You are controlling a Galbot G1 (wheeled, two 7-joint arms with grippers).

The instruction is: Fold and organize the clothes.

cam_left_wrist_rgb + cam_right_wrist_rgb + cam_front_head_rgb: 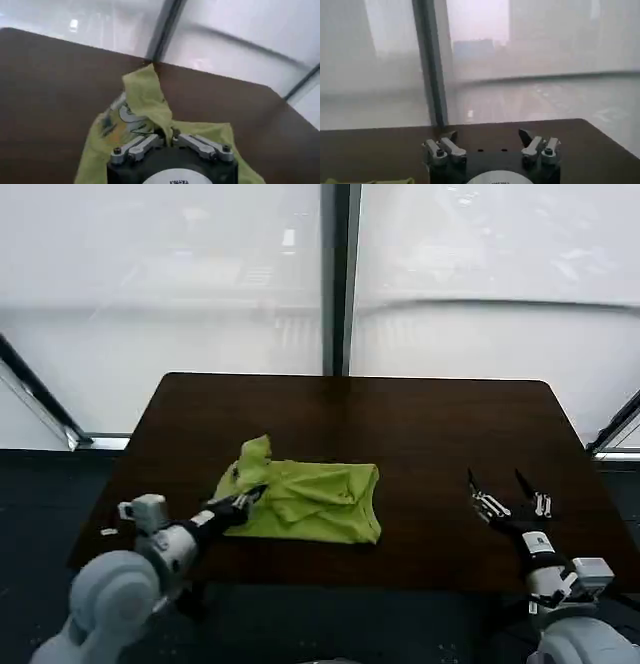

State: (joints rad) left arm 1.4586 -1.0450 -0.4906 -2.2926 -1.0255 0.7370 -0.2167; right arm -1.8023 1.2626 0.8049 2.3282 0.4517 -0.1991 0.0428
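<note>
The clothes (315, 502) are one lime-green t-shirt, lying partly folded and rumpled in the middle of the dark table (420, 424). A sleeve or corner sticks up at its left end. My left gripper (255, 495) sits at that left edge, shut on a pinch of the green fabric. In the left wrist view the cloth (145, 102) rises from between the closed jaws of the left gripper (167, 136), and a white printed graphic (127, 115) shows on it. My right gripper (500, 487) hovers open over bare table to the shirt's right, with nothing between its fingers (449, 138).
The dark brown table has its front edge (330, 562) close to me and a frosted window wall with a dark post (338, 279) behind it. Bare tabletop lies on both sides of the shirt and beyond it.
</note>
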